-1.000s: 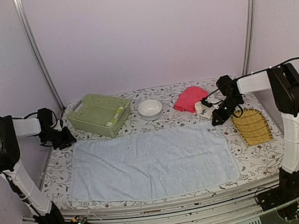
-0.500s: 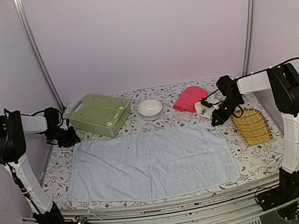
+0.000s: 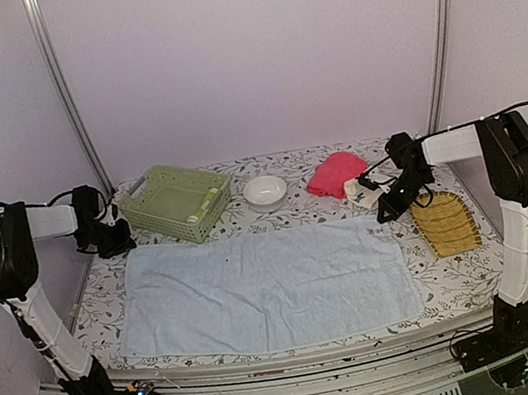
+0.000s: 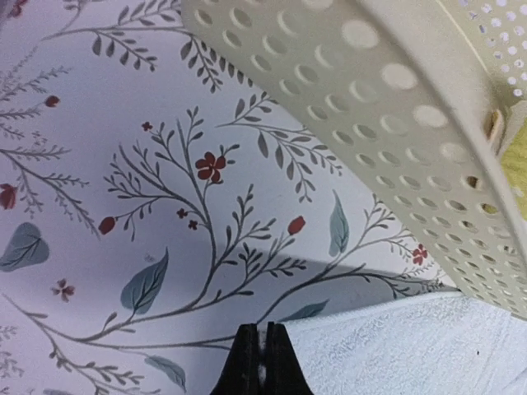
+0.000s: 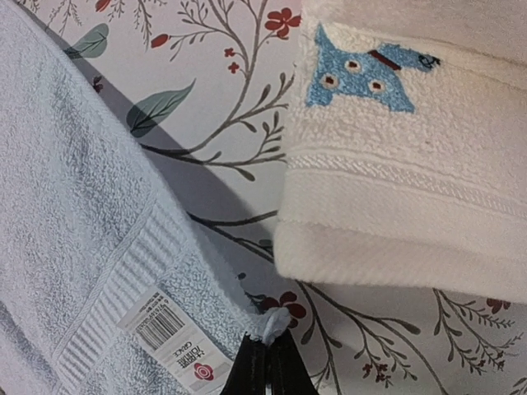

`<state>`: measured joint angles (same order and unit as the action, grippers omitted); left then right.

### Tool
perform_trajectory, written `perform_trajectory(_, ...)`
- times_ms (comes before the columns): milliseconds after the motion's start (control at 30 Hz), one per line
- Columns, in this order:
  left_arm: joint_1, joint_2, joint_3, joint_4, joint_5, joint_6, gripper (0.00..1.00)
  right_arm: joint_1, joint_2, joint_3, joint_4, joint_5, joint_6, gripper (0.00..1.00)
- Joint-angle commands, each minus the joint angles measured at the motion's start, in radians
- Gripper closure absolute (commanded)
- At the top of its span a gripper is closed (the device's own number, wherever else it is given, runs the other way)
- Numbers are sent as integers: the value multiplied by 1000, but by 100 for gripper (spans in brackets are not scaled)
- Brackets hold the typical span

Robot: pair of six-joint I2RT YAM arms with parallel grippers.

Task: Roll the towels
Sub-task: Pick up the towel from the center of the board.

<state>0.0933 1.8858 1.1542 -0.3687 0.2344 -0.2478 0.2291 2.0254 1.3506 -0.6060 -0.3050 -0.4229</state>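
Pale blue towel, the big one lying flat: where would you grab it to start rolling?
By its two far corners, coming down from above at the far edge. The pale blue towel lies spread flat on the table, so only its corners and hems give thin fingers something to pinch. The right gripper is shut on the far right corner.

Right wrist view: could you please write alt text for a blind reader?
The right gripper, bottom centre, is shut on a corner of the pale blue towel, which spreads left with a barcode label. A folded cream-white towel with a blue embroidered animal lies apart at right on the floral cloth.
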Motion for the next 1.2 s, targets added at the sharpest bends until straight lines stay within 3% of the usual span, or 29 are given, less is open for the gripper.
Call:
perform_trajectory(0,-7,-160,-52,26,-2,-13,100,-51,-89,-9,-35,12,-6,97)
perform_trajectory(300,-7,-264,-96,50,59,-60,100,-98,-111,34,-66,6,-16,97)
perform_trajectory(733,26,-342,-129,85,10,-62,100,-109,-31,232,-89,-15,-35,97)
perform_trajectory(1167,42,-380,-159,-41,59,-104,100,-110,-132,90,-57,-41,-52,97)
